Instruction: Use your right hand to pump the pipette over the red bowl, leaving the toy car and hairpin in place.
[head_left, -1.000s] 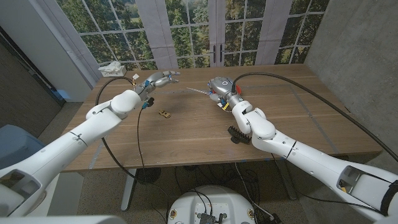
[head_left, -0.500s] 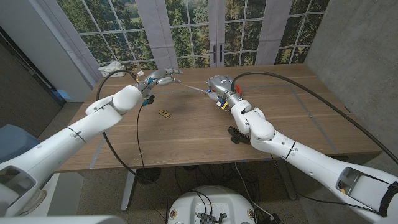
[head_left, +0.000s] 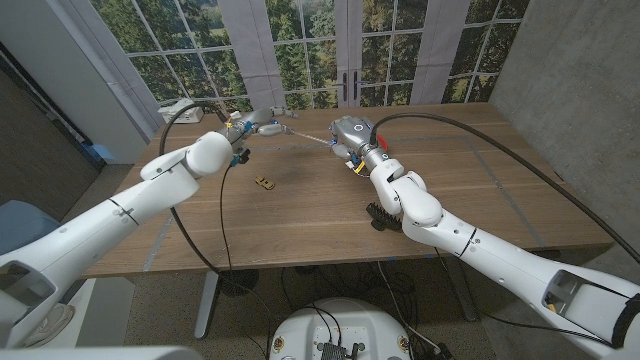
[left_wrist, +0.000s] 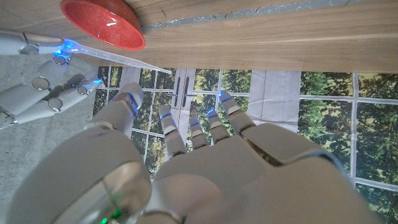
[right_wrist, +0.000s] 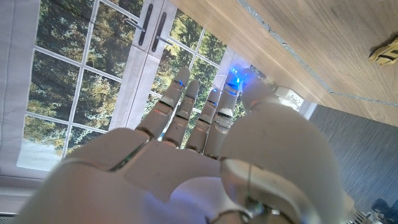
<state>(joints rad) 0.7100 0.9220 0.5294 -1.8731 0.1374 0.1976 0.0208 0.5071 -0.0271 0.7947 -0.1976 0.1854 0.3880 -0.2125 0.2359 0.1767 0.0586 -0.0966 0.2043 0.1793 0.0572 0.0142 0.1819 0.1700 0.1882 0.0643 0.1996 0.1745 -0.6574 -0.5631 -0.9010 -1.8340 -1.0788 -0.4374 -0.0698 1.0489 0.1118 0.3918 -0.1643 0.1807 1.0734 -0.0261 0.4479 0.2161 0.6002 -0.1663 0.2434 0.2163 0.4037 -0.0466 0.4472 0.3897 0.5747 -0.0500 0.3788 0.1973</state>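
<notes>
My right hand (head_left: 349, 134) hovers over the far middle of the table and grips a clear pipette (head_left: 305, 139), whose thin tip points toward my left hand (head_left: 258, 126). In the left wrist view the pipette (left_wrist: 115, 56) runs from the right hand (left_wrist: 34, 93) past the red bowl (left_wrist: 102, 23), its tip in the air beyond the bowl's rim. My left hand (left_wrist: 186, 155) is raised with its fingers apart and holds nothing. The small yellow toy car (head_left: 264, 182) sits on the wood in front of the hands, also seen as toy car (right_wrist: 385, 50). A black hairpin (head_left: 380, 215) lies beside my right forearm.
A white tissue box (head_left: 178, 106) lies at the table's (head_left: 300, 235) back left corner. Black cables loop from both arms over the tabletop. Windows stand right behind the far edge, and a grey wall runs along the right side.
My left hand has moved back and to the right, closer to the pipette's tip. The right hand with the pipette has risen slightly. The car and hairpin stay put.
</notes>
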